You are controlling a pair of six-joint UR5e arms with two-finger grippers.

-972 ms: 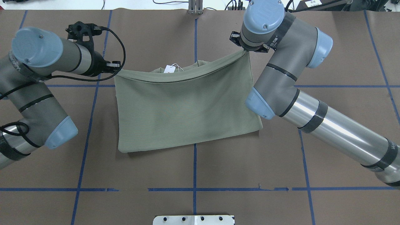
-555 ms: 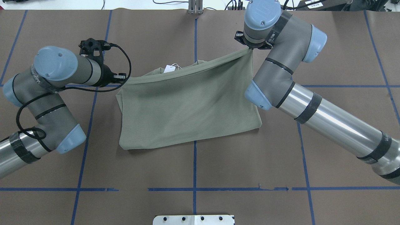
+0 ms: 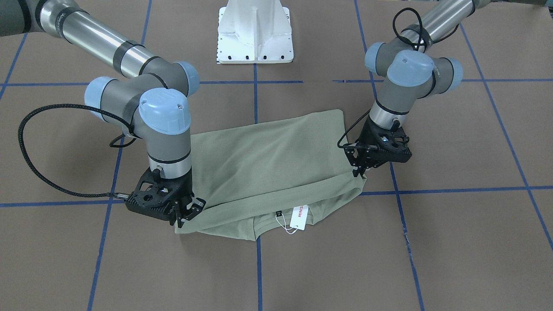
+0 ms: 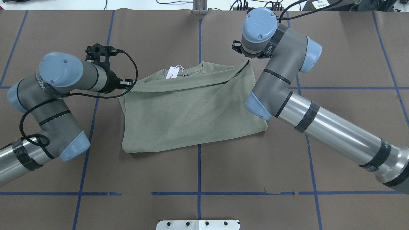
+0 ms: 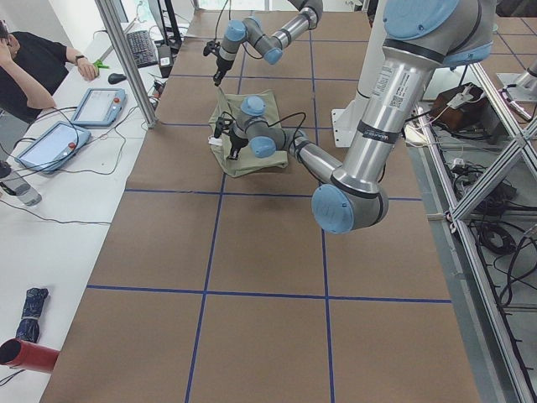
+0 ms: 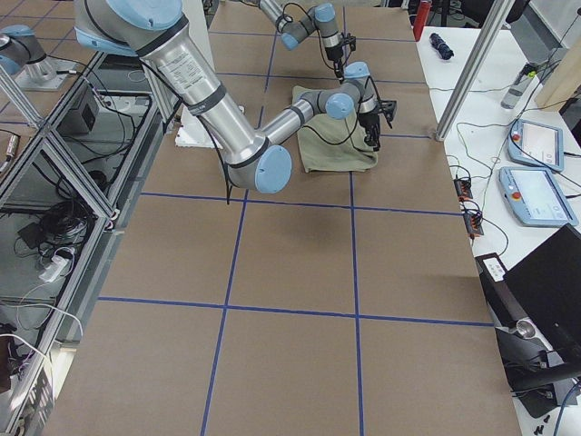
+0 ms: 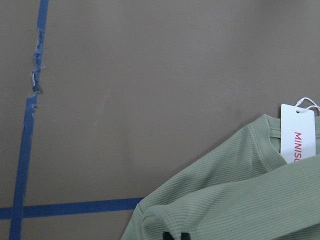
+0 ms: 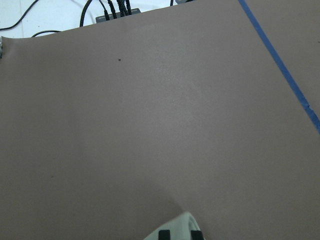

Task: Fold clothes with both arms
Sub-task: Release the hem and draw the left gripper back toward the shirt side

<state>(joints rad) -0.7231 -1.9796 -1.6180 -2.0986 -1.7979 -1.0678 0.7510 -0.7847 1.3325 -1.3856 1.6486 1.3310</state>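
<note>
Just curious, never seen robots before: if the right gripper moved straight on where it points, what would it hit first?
Most likely the brown table cover: the right gripper, letting go of a corner of the shirt, points down at bare cover. How near is hard to judge.

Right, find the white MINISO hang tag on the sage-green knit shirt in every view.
Front-facing: white hang tag, lower centre, at the neck.
Overhead: upper centre.
Exterior left: too small to tell.
Exterior right: too small to tell.
Left wrist: right edge.
Right wrist: not in it.
Landmark: the round neck of the sage-green knit shirt.
</note>
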